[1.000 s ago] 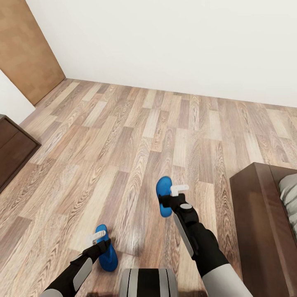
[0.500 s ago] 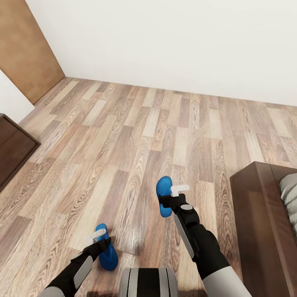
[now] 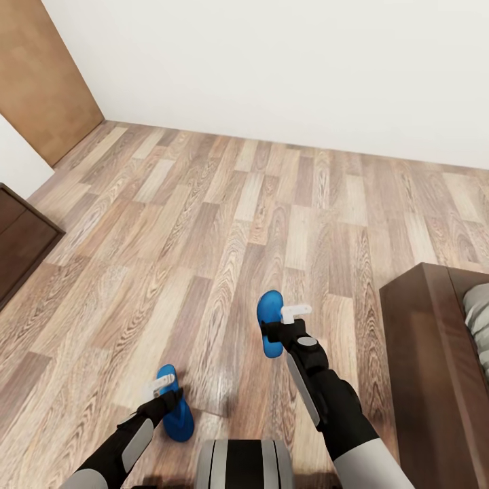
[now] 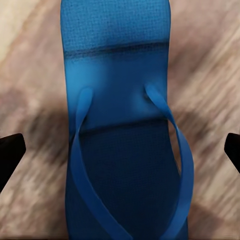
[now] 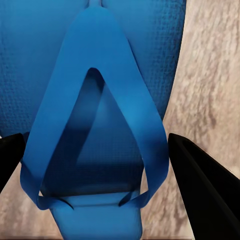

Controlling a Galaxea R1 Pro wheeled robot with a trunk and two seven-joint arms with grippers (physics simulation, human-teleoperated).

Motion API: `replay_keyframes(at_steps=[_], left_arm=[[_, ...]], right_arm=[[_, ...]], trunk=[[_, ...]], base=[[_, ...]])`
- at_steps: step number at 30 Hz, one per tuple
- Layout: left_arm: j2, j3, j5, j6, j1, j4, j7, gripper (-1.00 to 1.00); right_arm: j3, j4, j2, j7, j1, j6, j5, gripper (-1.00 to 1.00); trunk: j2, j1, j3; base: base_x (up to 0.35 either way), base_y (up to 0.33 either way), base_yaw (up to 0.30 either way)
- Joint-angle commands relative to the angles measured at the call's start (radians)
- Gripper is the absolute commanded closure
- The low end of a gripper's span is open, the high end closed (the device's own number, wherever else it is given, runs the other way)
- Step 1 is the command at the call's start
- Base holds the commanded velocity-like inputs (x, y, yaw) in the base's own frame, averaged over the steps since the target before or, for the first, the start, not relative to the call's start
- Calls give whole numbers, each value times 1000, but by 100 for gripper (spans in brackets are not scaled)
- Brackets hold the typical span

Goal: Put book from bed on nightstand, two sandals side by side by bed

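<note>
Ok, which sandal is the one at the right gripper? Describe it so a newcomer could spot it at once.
Start at the bed's dark brown frame on the right of the head view and go left over the plank floor. The first blue sandal you meet is it, at the right gripper. The other sandal lies nearer the robot, by the left gripper.

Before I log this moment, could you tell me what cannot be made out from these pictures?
- Bed: cut off by the head view's right edge.
- Dark cabinet: cut by the left edge.
- Left sandal: partly behind the left claw.
- Right claw: covers part of the right sandal; grip unclear.
</note>
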Motion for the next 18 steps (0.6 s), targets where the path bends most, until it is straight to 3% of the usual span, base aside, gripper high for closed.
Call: replay_keyframes(at_steps=[1, 18], left_arm=[[1, -8, 9, 3, 0, -2, 7, -100], [1, -7, 9, 0, 0, -2, 7, -100]], right_arm=[[2, -1, 0, -6, 0, 5, -1, 100], [2, -1, 0, -6, 0, 5, -1, 100]], trunk=[[-1, 0, -5], [-2, 2, -24]], base=[[0, 0, 0], [0, 0, 0]])
